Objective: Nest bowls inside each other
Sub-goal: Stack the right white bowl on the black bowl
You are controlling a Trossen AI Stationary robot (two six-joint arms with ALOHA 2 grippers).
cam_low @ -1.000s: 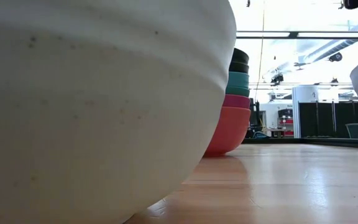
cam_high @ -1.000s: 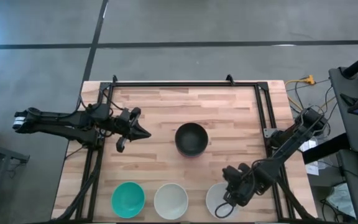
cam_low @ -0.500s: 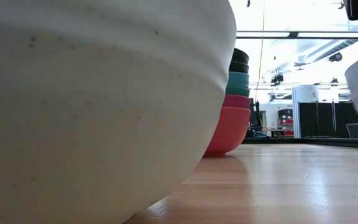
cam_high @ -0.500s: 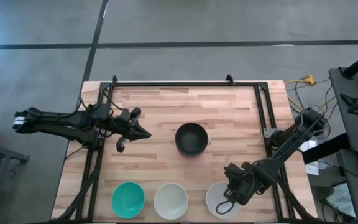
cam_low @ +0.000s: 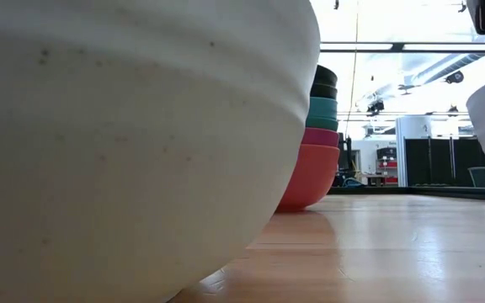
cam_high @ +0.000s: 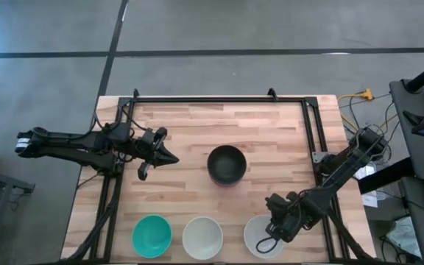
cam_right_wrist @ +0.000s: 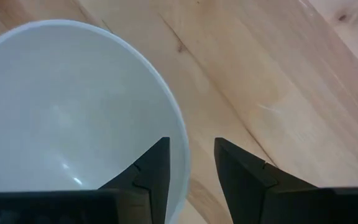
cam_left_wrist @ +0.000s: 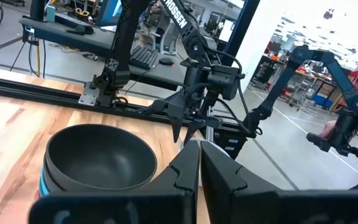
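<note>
Your right gripper (cam_right_wrist: 190, 163) hangs over the rim of the right white bowl (cam_high: 260, 235) at the table's (cam_high: 271, 132) front edge, fingers spread astride it. Your left gripper (cam_high: 169, 157), fingers pressed together, waits left of the stack (cam_high: 227, 165), black bowl on top. A teal bowl (cam_high: 152, 235) and another white bowl (cam_high: 202, 237) sit alongside.

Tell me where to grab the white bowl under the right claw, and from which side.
Take the white bowl by its thin rim, coming straight down from above. It sits upright and open, and the right claw is open and already straddles the rim: one finger inside the bowl, one outside over the wood. The smooth rounded wall offers no other hold.
</note>
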